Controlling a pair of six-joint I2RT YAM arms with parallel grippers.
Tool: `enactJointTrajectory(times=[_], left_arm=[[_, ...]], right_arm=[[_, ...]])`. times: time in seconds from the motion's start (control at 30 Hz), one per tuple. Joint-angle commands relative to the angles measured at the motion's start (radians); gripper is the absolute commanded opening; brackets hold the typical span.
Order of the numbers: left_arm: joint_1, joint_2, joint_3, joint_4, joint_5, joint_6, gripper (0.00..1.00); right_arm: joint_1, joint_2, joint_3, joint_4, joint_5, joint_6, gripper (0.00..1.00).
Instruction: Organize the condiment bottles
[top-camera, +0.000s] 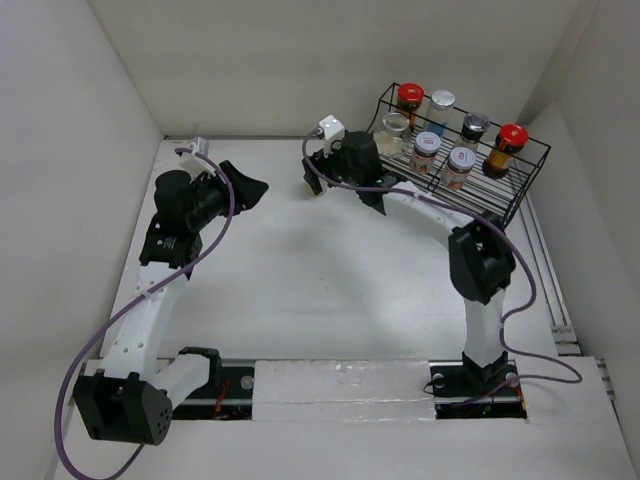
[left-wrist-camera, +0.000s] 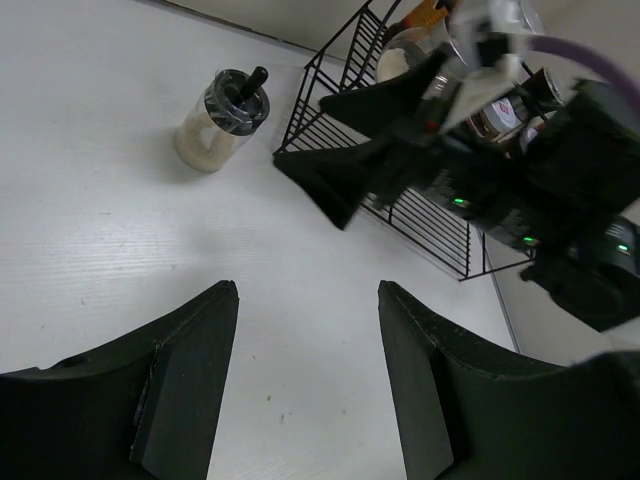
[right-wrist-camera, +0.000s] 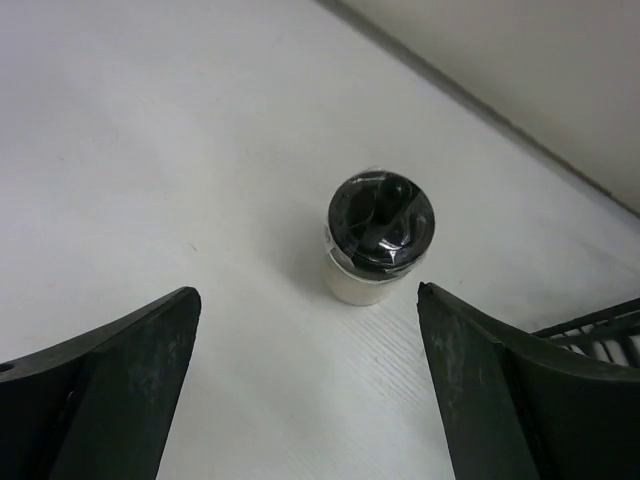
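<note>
a small glass jar with pale filling and a black lid (right-wrist-camera: 378, 235) stood upright on the white surface (top-camera: 320, 290), just beside the left end of the black wire rack (top-camera: 497, 168). the right gripper (right-wrist-camera: 305, 295) hovered above it, released, its fingers spread wide to either side and touching nothing. the left gripper (left-wrist-camera: 305, 290) was also released and empty, well apart from the jar. other small glass spice jars (top-camera: 427, 150) stood in the rack, two of them red-capped
</note>
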Motion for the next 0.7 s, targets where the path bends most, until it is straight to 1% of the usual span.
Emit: enactJointTrajectory(times=[0.0, 0.13, 0.17, 0.3, 0.37, 0.43, 0.53, 0.57, 0.63, 0.67], left_arm=[[0.005, -0.005, 0.012, 0.025, 0.000, 0.016, 0.54], [0.005, -0.005, 0.012, 0.025, 0.009, 0.016, 0.54], [0.005, -0.005, 0.012, 0.025, 0.009, 0.016, 0.54], [0.005, 0.004, 0.012, 0.025, 0.009, 0.016, 0.54], [0.005, 0.004, 0.012, 0.025, 0.009, 0.016, 0.54], [0.005, 0.004, 0.012, 0.025, 0.009, 0.016, 0.54], [0.005, 0.004, 0.012, 0.025, 0.009, 0.016, 0.54], [0.005, 0.004, 0.012, 0.025, 0.009, 0.016, 0.54], [0.005, 0.004, 0.012, 0.025, 0.009, 0.016, 0.54], [0.005, 0.004, 0.012, 0.025, 0.009, 0.016, 0.54]], right_arm=[[0.007, 0.094, 0.157, -0.053, 0.012, -0.007, 0.95], [0.016, 0.183, 0.220, -0.079, 0.093, -0.007, 0.96], [0.016, 0.196, 0.230, -0.088, 0.093, -0.007, 0.98], [0.016, 0.266, 0.288, -0.088, 0.093, 0.011, 0.99], [0.016, 0.314, 0.338, -0.088, 0.093, 0.034, 0.99], [0.007, 0.347, 0.401, -0.088, 0.093, 0.034, 0.97], [0.007, 0.430, 0.484, -0.128, 0.093, 0.058, 0.86], [0.007, 0.446, 0.507, -0.143, 0.093, 0.071, 0.77], [0.007, 0.446, 0.495, -0.131, 0.111, 0.081, 0.69], [0.007, 0.409, 0.443, -0.078, 0.111, 0.081, 0.67]])
